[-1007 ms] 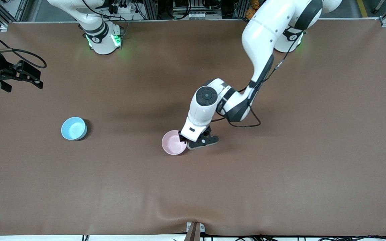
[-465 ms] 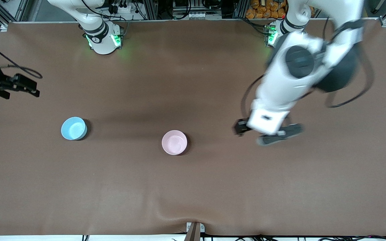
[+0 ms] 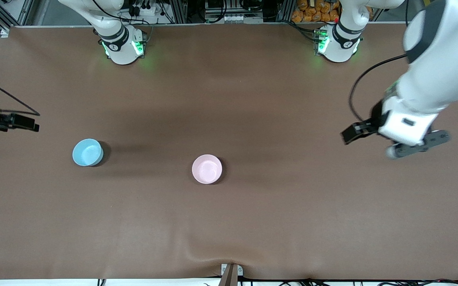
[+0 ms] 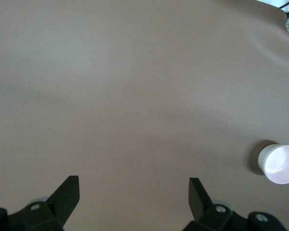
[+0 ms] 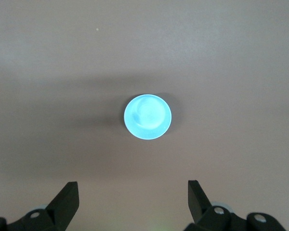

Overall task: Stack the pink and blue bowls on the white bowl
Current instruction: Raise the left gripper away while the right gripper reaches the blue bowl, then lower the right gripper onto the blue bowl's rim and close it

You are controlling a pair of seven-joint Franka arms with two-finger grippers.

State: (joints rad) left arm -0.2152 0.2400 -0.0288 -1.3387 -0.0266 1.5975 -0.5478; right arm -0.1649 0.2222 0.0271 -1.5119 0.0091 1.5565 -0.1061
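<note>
Front view: left claw wide over bare table; right claw (also wide) above blue bowl.

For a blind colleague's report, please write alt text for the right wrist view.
A small round light-blue plastic bowl sits upright on the brown table covering, seen from above. The right hand hangs over it, fingers open and empty.

A brown mat is covering the bench, wrinkling slightly at the edge nearest the front camera. Aluminium framing and tangled cables are lining the edge by the bases.
</note>
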